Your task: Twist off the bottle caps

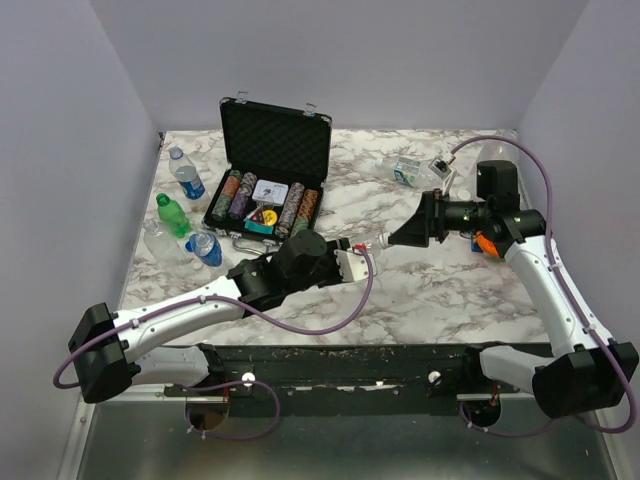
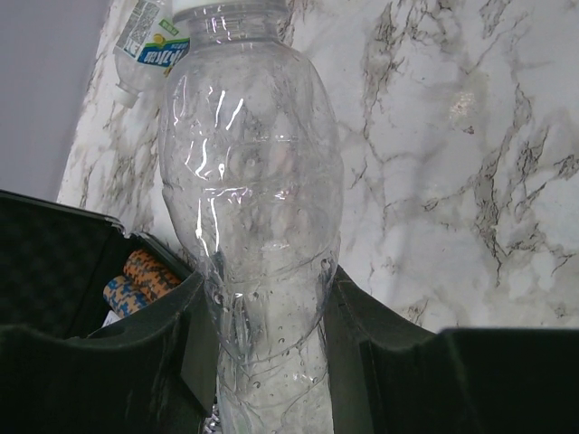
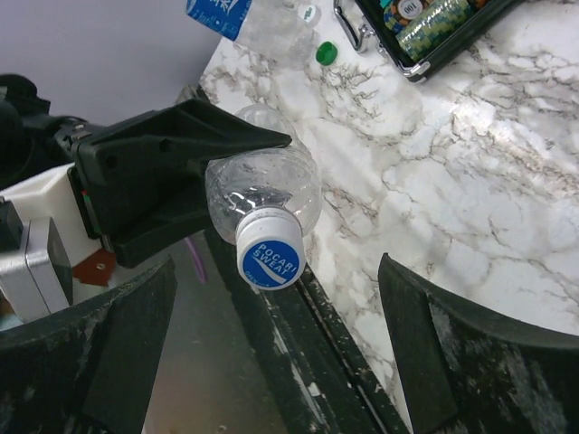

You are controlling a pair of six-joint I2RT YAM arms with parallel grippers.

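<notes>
Clear crumpled plastic bottle (image 2: 253,181) clenched in left claw (image 1: 355,262), near side of black chip case (image 1: 270,150). Blue-topped round cap (image 3: 270,253) facing released right claw (image 1: 402,236): centre on cap, close squarely, twist, bottle held firm.

A crumpled clear bottle (image 2: 253,226) is held level above the table at the middle of the top view, its blue cap (image 3: 270,256) with white lettering screwed on. A green bottle (image 1: 172,215) and two blue-labelled bottles (image 1: 186,178) cluster at the left edge. A pale-labelled bottle (image 1: 408,170) lies at upper right.
</notes>
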